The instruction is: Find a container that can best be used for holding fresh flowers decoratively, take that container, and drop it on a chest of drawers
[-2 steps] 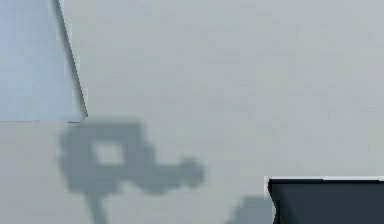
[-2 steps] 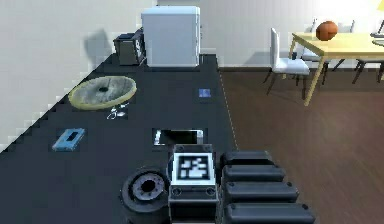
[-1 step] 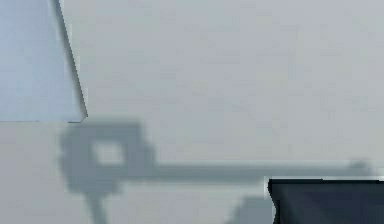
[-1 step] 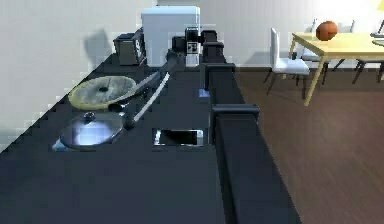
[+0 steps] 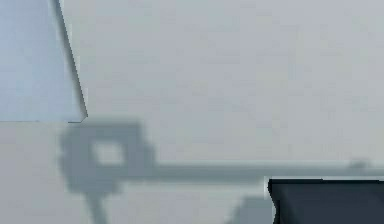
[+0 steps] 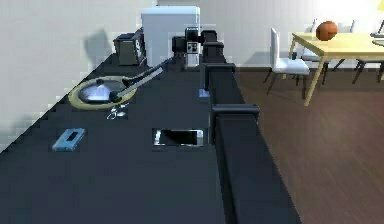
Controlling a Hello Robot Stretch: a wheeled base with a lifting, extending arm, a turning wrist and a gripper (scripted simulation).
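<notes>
Nearest the camera, at the bottom of the arm side view, lies the dark bench (image 6: pixel 110 180), and the arm (image 6: pixel 237 140) rises over it just right of the middle. Just left of the arm lies a flat dark slab with a pale edge (image 6: pixel 180 136), and further left a small blue-grey item (image 6: pixel 68 138). The tool (image 6: pixel 172 62) is in the upper middle, near a round pan-like thing with a yellowish rim (image 6: pixel 97 94) whose long handle points toward it. Things lie behind the tool, so I cannot tell whether it grasps anything. Where the flower container is I also cannot tell, because no form here reads to me as a vase. I judge that the search is not yet finished. It would be better to look over the far end by the white box (image 6: pixel 170 30) and the dark appliance (image 6: pixel 127 47) before reaching, with the arm kept high so that it sweeps nothing off.
</notes>
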